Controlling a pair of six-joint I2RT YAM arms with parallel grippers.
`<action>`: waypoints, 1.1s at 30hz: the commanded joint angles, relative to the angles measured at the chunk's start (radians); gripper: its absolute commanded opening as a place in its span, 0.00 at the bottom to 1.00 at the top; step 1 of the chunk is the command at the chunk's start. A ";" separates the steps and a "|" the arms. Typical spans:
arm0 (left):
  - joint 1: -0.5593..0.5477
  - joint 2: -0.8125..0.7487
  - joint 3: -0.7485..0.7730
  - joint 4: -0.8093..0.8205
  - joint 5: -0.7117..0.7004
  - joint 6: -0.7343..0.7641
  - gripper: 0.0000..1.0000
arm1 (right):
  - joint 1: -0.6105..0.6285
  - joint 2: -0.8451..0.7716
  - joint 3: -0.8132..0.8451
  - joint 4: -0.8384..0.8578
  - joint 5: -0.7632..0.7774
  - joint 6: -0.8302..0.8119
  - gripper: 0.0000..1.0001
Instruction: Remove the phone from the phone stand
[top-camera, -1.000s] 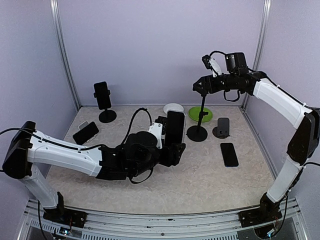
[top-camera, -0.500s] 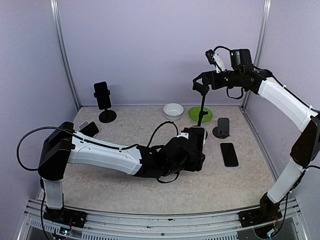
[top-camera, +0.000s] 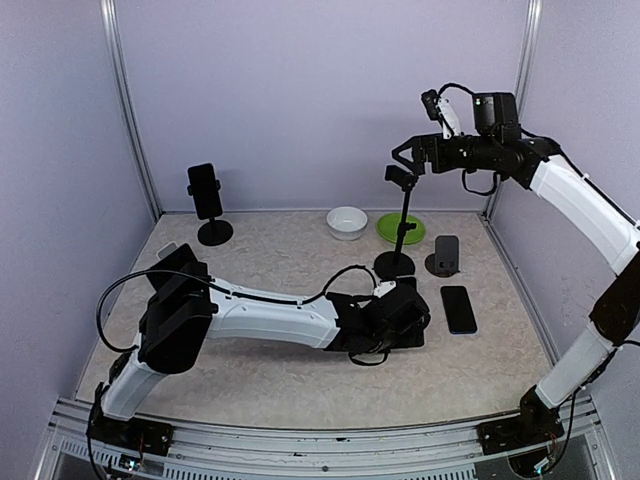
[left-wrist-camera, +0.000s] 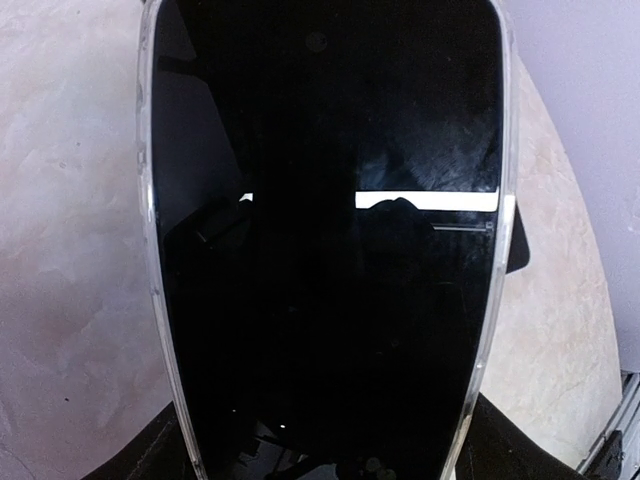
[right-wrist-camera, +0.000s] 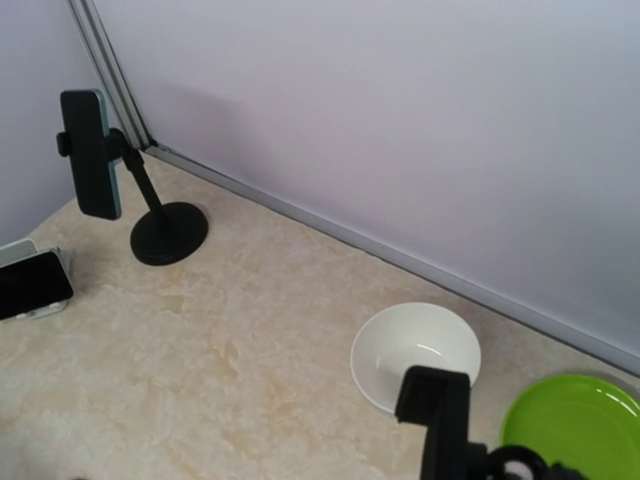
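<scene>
In the left wrist view the phone (left-wrist-camera: 325, 240) fills the frame: black glass in a clear case, with the marbled table (left-wrist-camera: 70, 250) close behind it.

Only the top view shows where it sits. The left gripper (top-camera: 405, 318) clasps the phone by its edges, low over the table. It is just in front of the tall stand (top-camera: 401, 225) and near a second phone (top-camera: 459, 308) lying flat. The phone is already off the stand's clamp (top-camera: 402, 178). The right gripper (top-camera: 402, 155) hangs just above that clamp, apart from it, jaws parted and grasping nothing, well away from the phone.

The right wrist view leaves its own fingers out of frame. It looks into the white bowl (right-wrist-camera: 415, 355), whose bare white inside shows, and onto the green plate (right-wrist-camera: 570, 420) beside it. It also shows a far stand (right-wrist-camera: 150, 205) clamping a third phone (right-wrist-camera: 90, 153).
</scene>
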 joint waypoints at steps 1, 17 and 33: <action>0.003 0.049 0.096 -0.075 -0.053 -0.066 0.32 | -0.008 -0.043 -0.017 0.004 0.004 0.011 0.97; 0.022 0.271 0.373 -0.251 -0.123 -0.077 0.36 | -0.007 -0.080 -0.048 0.007 0.020 0.013 0.98; 0.033 0.257 0.390 -0.162 -0.110 -0.036 0.81 | -0.007 -0.064 -0.026 -0.009 0.007 0.006 0.99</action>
